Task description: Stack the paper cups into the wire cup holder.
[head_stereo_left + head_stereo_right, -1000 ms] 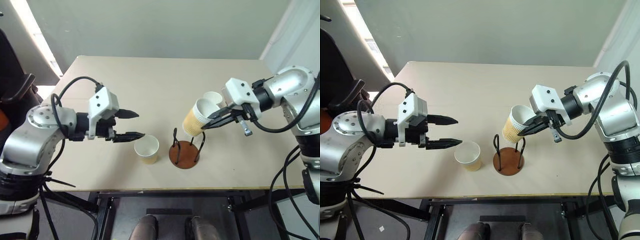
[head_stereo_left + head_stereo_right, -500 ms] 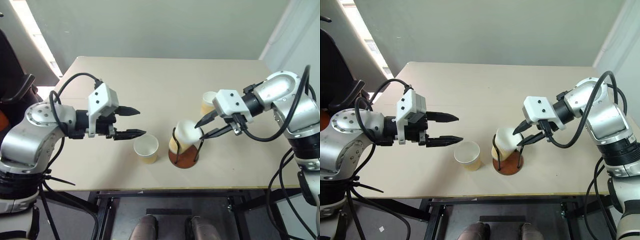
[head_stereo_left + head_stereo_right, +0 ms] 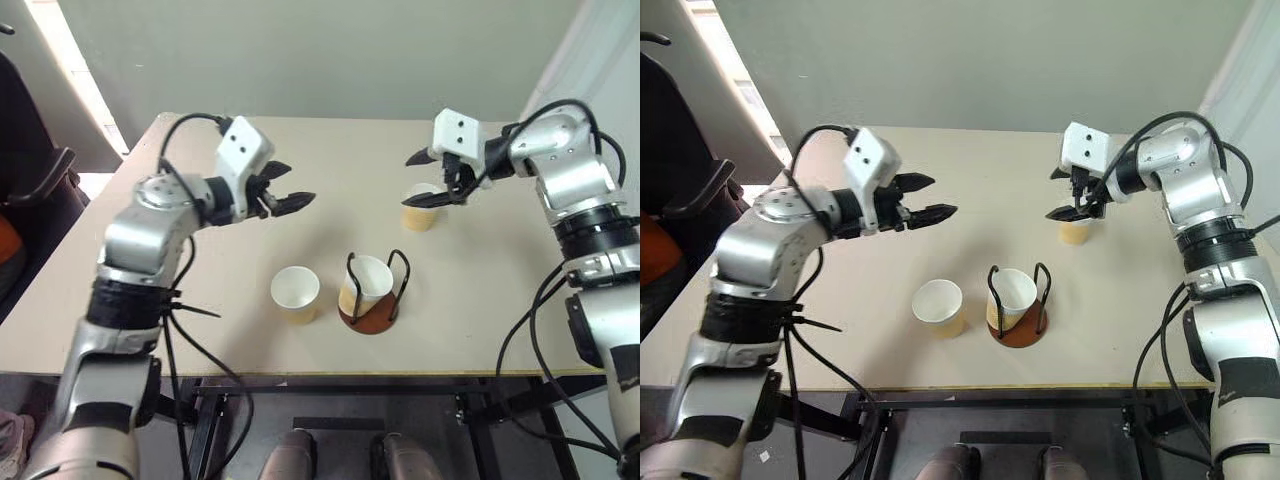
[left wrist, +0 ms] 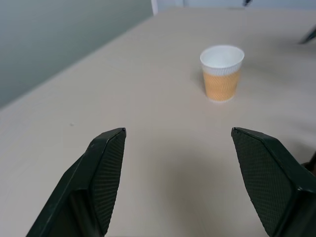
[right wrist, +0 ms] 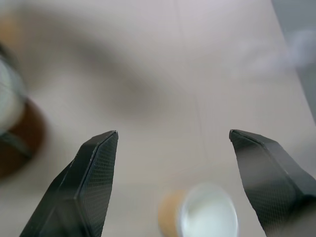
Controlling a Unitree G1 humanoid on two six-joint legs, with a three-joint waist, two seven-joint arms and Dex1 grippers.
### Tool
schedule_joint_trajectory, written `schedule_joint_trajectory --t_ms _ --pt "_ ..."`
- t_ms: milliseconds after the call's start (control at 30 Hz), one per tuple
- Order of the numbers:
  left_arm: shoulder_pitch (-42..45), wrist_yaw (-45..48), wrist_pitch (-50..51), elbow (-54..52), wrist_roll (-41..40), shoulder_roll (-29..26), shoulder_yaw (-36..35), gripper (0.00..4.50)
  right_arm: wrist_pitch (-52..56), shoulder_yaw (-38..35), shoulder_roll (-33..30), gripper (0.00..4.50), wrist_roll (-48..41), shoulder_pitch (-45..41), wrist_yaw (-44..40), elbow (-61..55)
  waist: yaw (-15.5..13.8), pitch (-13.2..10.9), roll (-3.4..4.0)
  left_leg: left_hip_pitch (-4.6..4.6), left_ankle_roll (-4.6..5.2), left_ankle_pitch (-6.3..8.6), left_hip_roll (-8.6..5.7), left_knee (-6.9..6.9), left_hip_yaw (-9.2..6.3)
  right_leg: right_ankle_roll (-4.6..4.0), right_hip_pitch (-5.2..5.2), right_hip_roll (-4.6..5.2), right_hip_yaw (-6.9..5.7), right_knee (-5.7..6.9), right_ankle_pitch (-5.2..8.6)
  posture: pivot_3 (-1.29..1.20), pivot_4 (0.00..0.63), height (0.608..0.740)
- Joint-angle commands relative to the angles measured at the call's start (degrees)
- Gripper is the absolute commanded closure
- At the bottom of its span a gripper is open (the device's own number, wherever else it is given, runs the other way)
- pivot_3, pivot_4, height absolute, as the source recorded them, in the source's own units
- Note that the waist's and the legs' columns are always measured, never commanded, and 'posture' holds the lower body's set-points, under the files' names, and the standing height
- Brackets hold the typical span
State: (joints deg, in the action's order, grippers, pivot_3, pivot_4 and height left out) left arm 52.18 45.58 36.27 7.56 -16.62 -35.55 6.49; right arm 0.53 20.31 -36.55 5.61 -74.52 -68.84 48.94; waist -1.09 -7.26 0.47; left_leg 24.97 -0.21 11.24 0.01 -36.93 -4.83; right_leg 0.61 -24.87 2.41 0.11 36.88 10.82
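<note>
Having one pale yellow-orange tapered paper cup seated in the black-wire, brown-based cup holder, we hover our open right tool over the far cup on the tabletop, judging we should lower and grip it, left tool open, empty.

On the desk, the wire cup holder stands well nearer the front edge than both tools, and one paper cup sits inside its loops. A second cup stands just to the holder's left, apart from it, below and slightly right of the left tool. The third cup stands farther back and right of the holder, directly under the right tool, whose spread fingers sit above its rim.
</note>
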Motion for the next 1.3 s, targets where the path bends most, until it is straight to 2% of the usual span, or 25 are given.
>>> schedule_joint_trajectory --t_ms 33,167,267,600,733,967,1167,1300 --pt "2.5 0.0 -2.4 2.1 2.2 1.9 1.1 0.84 -5.8 0.6 1.5 0.76 5.0 -4.4 5.8 10.5 -0.1 0.0 0.03 0.08 -0.07 0.06 0.01 0.03 0.00 0.41 -0.12 -0.01 -0.01 0.01 -0.23 0.00 0.150 0.740" --pt "1.9 1.4 -2.3 0.7 3.0 3.4 2.4 0.84 -8.4 -0.3 4.3 0.76 7.3 -6.4 9.8 18.6 -0.1 0.0 0.05 0.28 -0.30 0.13 0.06 0.34 0.09 0.52 -0.47 -0.03 -0.01 -0.01 -0.23 0.00 0.150 0.740" --pt "1.3 1.7 -1.7 -0.4 3.2 3.7 2.4 0.84 -9.2 -0.3 5.3 0.76 8.5 -6.7 10.5 21.1 -0.1 0.0 0.06 0.30 -0.83 -0.02 0.13 0.50 0.19 0.53 -0.50 -0.06 -0.01 -0.06 -0.22 0.00 0.150 0.740" --pt "1.8 -0.4 -0.6 -1.5 3.7 4.7 1.2 0.84 -9.4 -0.2 6.3 0.76 11.6 -4.9 10.4 24.4 -0.6 0.0 0.07 0.54 -0.62 0.19 0.11 0.05 0.22 0.53 -0.51 -0.03 -0.01 -0.18 -0.22 0.00 0.150 0.740" --pt "0.9 -0.2 -0.1 -3.0 3.5 3.9 0.6 0.84 -9.7 -0.3 6.0 1.91 12.1 -4.2 8.7 24.5 -0.6 0.0 0.08 0.51 -0.35 0.34 0.11 -0.07 0.23 0.53 -0.51 -0.03 -0.01 -0.16 -0.22 0.00 0.150 0.740" --pt "-0.7 -0.9 1.0 -6.0 3.1 3.7 -0.7 0.84 -9.3 -0.5 6.3 4.46 13.0 -3.8 9.7 24.7 -0.5 -0.1 0.08 0.38 -0.13 0.37 0.13 -0.07 0.23 0.53 -0.51 -0.04 -0.01 0.04 -0.22 0.00 0.150 0.740" --pt "-1.7 -1.1 1.3 -6.5 3.2 2.3 -1.6 0.84 -10.3 -0.6 6.0 4.49 13.8 -3.8 12.3 24.6 -0.5 -0.1 0.08 0.38 -0.13 0.35 0.13 -0.07 0.23 0.53 -0.51 -0.04 -0.01 0.05 -0.22 0.00 0.150 0.740" --pt "-2.0 0.3 1.1 -7.4 2.3 0.6 -2.6 0.84 -11.8 -4.6 4.5 4.49 8.7 -5.6 1.8 21.1 -0.5 -0.1 0.08 0.40 -0.14 0.38 0.12 -0.07 0.25 0.53 -0.51 -0.04 -0.01 0.02 -0.22 0.00 0.150 0.740"
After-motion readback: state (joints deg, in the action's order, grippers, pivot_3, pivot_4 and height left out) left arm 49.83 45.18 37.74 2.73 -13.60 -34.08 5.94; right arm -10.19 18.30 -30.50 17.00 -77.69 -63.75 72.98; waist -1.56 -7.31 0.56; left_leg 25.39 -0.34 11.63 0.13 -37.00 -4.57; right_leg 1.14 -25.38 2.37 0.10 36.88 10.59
